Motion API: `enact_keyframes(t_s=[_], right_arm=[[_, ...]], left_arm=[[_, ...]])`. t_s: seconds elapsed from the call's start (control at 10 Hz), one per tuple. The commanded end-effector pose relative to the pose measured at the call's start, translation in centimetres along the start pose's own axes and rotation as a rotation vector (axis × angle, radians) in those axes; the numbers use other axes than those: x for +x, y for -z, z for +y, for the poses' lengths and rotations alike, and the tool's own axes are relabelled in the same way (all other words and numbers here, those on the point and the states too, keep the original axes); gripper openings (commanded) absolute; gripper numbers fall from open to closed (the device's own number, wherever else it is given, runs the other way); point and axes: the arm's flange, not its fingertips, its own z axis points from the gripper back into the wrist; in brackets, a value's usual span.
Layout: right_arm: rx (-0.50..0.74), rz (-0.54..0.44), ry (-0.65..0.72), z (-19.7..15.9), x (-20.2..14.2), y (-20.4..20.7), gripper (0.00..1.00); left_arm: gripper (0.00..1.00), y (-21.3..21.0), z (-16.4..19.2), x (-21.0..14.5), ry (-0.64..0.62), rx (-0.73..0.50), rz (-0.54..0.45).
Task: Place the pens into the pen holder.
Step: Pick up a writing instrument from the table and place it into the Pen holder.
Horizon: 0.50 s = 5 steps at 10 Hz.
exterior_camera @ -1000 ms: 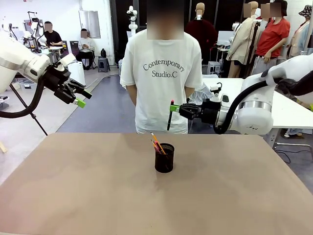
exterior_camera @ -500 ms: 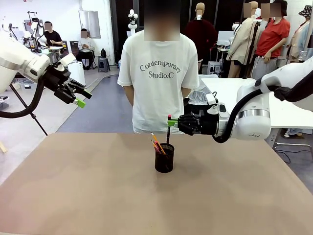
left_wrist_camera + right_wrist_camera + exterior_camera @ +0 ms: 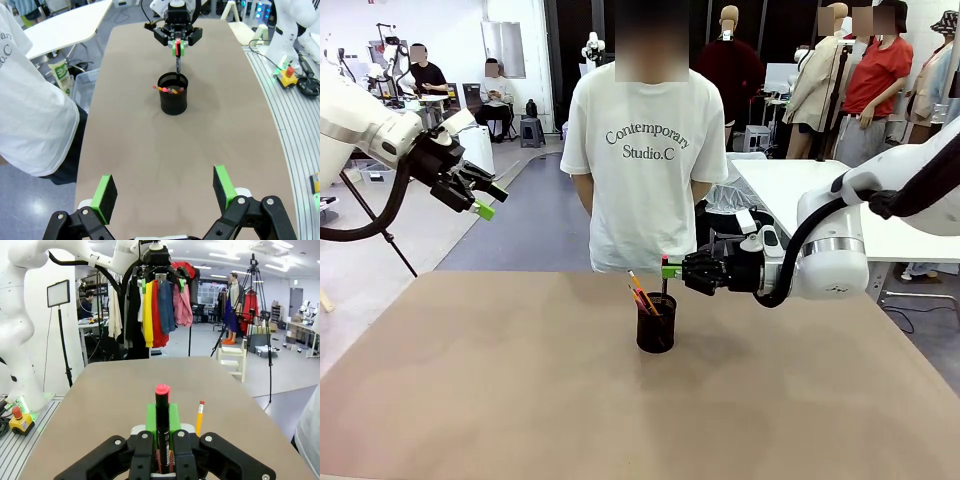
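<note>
- Right end effector [image 3: 667, 270] pinches the black pen [image 3: 177, 64] near its top, upright, tip at the pen holder [image 3: 656, 322] rim, mid-surface [image 3: 470, 400].
- Pen looks light, stiff and slick: pinch high, keep it vertical.
- Pencil [image 3: 199, 417] and pinkish pen [image 3: 171, 91] sit inside, leaning.
- Mesh cup likely tips easily.
- Left end effector [image 3: 478, 198] is wide open, raised far left.

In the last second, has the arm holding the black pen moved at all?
Yes. The right gripper with the black pen has come down and slightly left, toward the pen holder, which stayed put.
</note>
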Motion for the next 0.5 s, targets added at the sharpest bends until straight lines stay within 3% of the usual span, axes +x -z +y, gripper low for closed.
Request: enact_keyframes(t_s=[0.0, 0.1, 0.4], right_arm=[[-0.018, 0.066, 0.049, 0.0, -0.03, 0.22, 0.0], [0.0, 0.0, 0.0, 0.0, 0.0, 0.0, 0.0], [0.0, 0.0, 0.0, 0.0, 0.0, 0.0, 0.0]], left_arm=[[1.0, -0.07, -0.11, 0.0, -0.002, 0.004, -0.002], [1.0, -0.07, -0.11, 0.0, -0.002, 0.004, -0.002], [1.0, -0.07, -0.11, 0.0, -0.002, 0.004, -0.002]])
